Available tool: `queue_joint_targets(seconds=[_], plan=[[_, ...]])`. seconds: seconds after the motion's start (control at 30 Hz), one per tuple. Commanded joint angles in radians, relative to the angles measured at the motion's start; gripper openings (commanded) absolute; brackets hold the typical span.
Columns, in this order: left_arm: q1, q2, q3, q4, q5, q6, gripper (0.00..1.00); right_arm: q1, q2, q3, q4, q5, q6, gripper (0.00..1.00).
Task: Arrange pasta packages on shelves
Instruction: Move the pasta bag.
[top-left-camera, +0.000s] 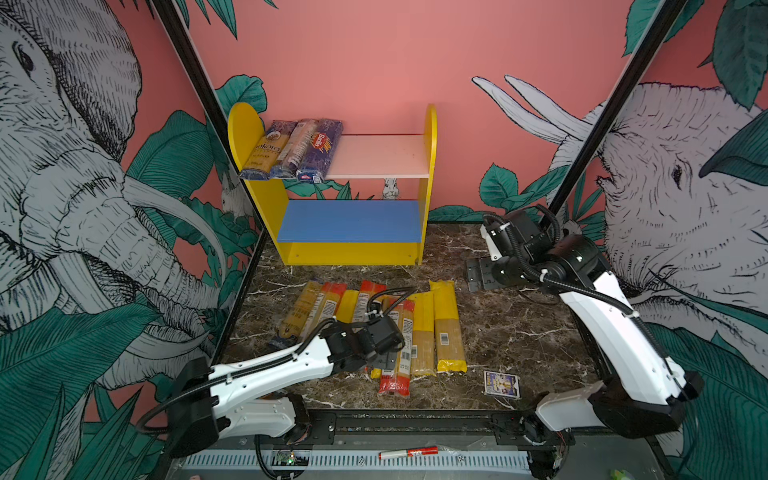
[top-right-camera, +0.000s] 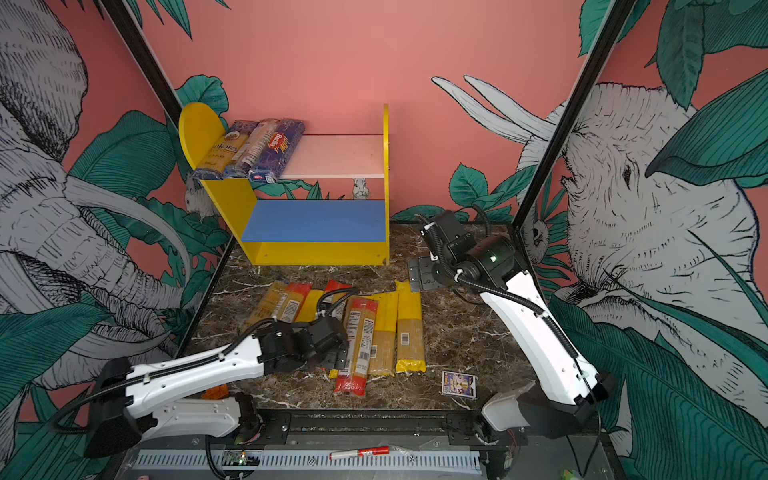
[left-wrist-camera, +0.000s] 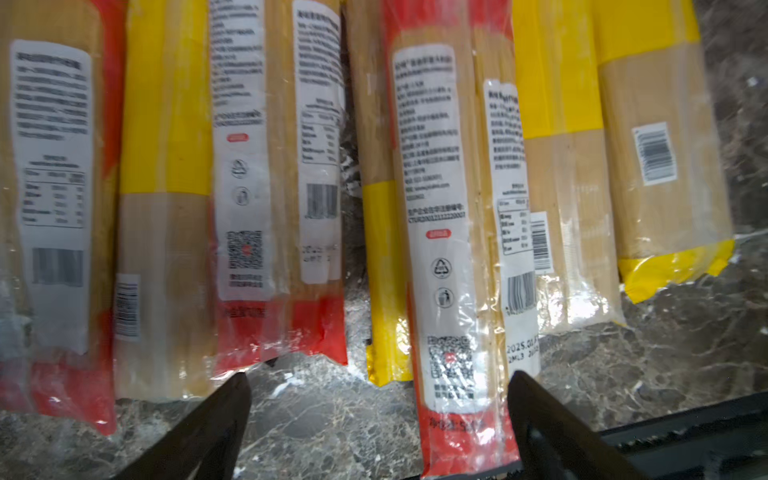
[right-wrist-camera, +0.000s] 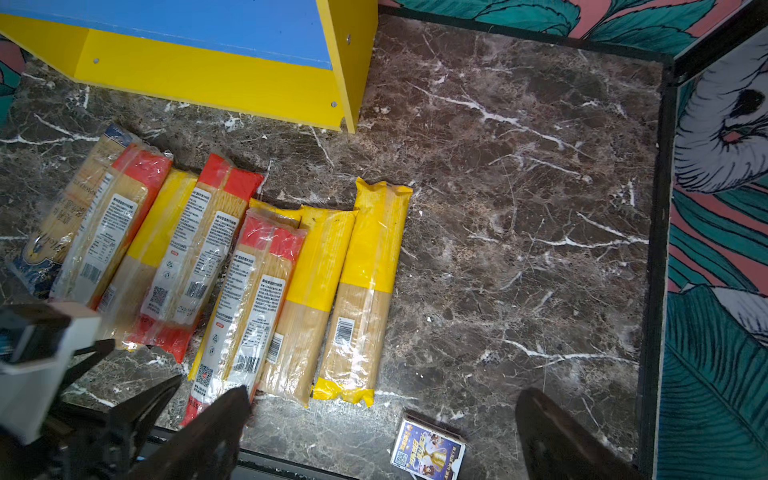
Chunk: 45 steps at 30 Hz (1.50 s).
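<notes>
The yellow shelves (top-left-camera: 353, 253) stand at the back of the marble table. Three pasta packages (top-left-camera: 291, 149) lie on the left of the pink upper board (top-left-camera: 378, 156). The blue lower board (top-left-camera: 349, 220) is bare. Several yellow and red-ended pasta packages (top-left-camera: 446, 328) lie side by side on the table. My left gripper (left-wrist-camera: 378, 380) is open, low over their near ends. The near end of a red-ended packet (left-wrist-camera: 449, 291) lies between its fingers, close to one of them. My right gripper (right-wrist-camera: 384, 392) hangs open and empty right of the shelves (right-wrist-camera: 208, 79).
A small purple-blue card box (top-left-camera: 501, 384) lies near the table's front right. A red and white marker (top-left-camera: 409, 452) rests on the rail in front of the table. An orange block (top-right-camera: 216, 391) shows behind my left arm. Patterned walls close in both sides.
</notes>
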Motion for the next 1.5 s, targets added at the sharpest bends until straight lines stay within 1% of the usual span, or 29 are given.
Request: queue_joint_targets(seconds=[0.0,0.07,0.17,0.27,0.4,0.57,0.63,0.7,0.87,0.9,0.93,1.03,1.1,1.2,1.27,1.3,1.37,1.47], plan=[[-0.064,0.134,0.096,-0.035,-0.101,-0.120,0.98,-0.005,-0.057,-0.050,-0.017,0.025,0.021,0.99],[-0.085,0.210,0.131,-0.056,-0.109,-0.150,0.98,-0.006,-0.087,-0.076,-0.016,0.026,0.019,0.99],[-0.106,0.272,0.148,-0.022,-0.079,-0.178,0.98,-0.011,-0.138,-0.118,-0.009,0.026,0.015,0.99],[-0.116,0.308,0.135,0.013,-0.041,-0.209,0.98,-0.017,-0.172,-0.158,0.001,0.026,0.015,0.99],[-0.121,0.341,0.111,0.025,-0.009,-0.212,0.98,-0.028,-0.197,-0.195,0.028,0.018,0.022,0.99],[-0.123,0.369,0.082,0.091,0.050,-0.203,0.98,-0.034,-0.192,-0.192,0.026,0.012,0.025,0.99],[-0.121,0.383,0.061,0.111,0.073,-0.211,0.97,-0.037,-0.192,-0.191,0.023,0.012,0.021,0.99],[-0.121,0.391,0.029,0.138,0.093,-0.223,0.92,-0.039,-0.188,-0.193,0.020,0.013,0.021,0.99],[-0.104,0.367,-0.016,0.132,0.073,-0.230,0.72,-0.042,-0.177,-0.185,0.021,0.010,0.015,0.99],[-0.094,0.355,-0.020,0.125,0.067,-0.225,0.70,-0.043,-0.173,-0.181,0.021,0.011,0.014,0.99],[-0.077,0.338,-0.025,0.110,0.056,-0.216,0.70,-0.044,-0.169,-0.176,0.021,0.011,0.013,0.99],[-0.002,0.284,-0.039,0.078,0.035,-0.155,0.59,-0.047,-0.156,-0.166,0.024,0.011,0.005,0.99],[0.057,0.250,-0.046,0.071,0.023,-0.098,0.56,-0.050,-0.146,-0.158,0.027,0.012,0.001,0.99],[0.137,0.231,-0.033,0.074,0.013,-0.007,0.56,-0.054,-0.132,-0.148,0.034,0.009,-0.001,0.99],[0.171,0.242,-0.012,0.071,0.008,0.041,0.58,-0.057,-0.118,-0.141,0.040,0.003,-0.006,0.99],[0.182,0.253,0.002,0.070,0.008,0.059,0.61,-0.057,-0.111,-0.136,0.042,0.000,-0.006,0.99],[0.184,0.273,0.024,0.069,0.017,0.076,0.70,-0.058,-0.098,-0.128,0.044,-0.004,-0.011,0.99],[0.184,0.289,0.011,0.099,0.048,0.069,0.84,-0.059,-0.087,-0.119,0.047,-0.009,-0.018,0.99]])
